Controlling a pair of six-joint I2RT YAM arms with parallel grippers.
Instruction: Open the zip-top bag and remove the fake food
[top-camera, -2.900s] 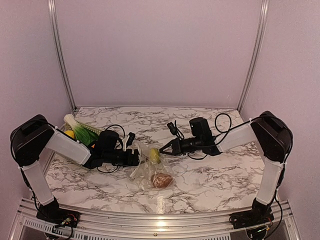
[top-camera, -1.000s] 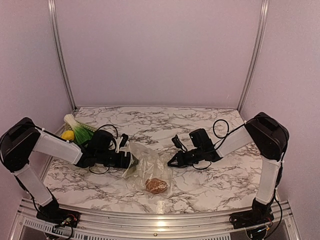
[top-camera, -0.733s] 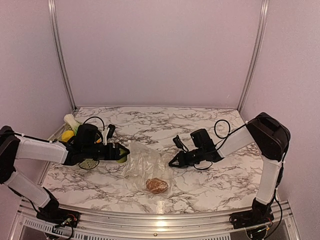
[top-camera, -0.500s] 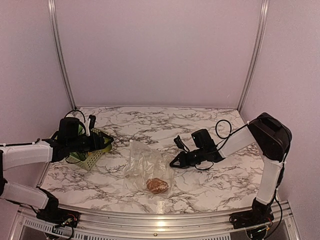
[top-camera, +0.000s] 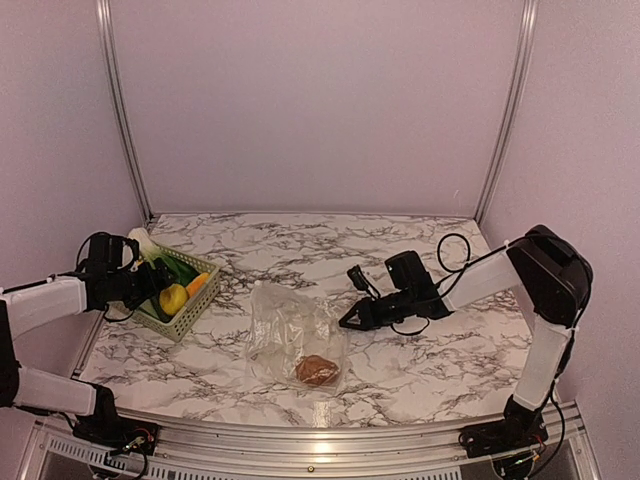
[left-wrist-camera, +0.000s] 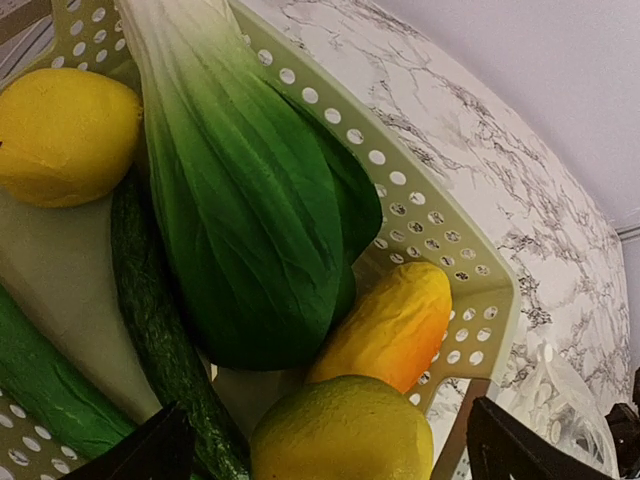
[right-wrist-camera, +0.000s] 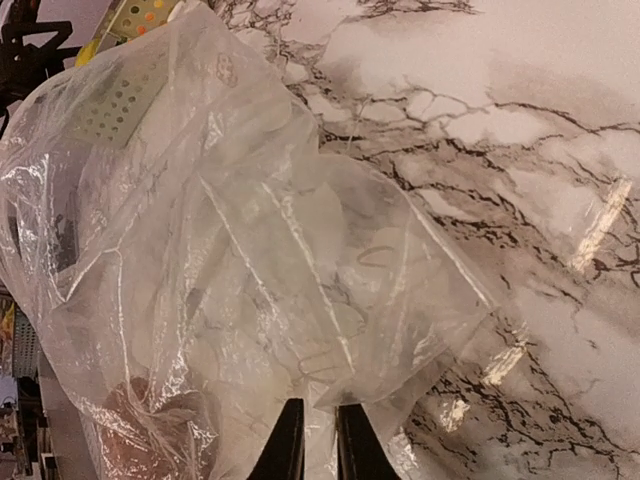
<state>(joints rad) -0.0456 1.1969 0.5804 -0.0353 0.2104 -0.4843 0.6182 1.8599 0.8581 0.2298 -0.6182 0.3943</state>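
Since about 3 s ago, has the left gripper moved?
Yes. In the top view the left gripper has drawn back leftward, away from the zip-top bag at mid-table. It is now over the green basket near the left wall.

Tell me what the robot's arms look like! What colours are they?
Both the left arm and the right arm have smooth white tube sections joined by chunky black rounded joints. Thin black cables loop near the wrists. The left gripper and the right gripper are black, each with two slim pointed fingers.
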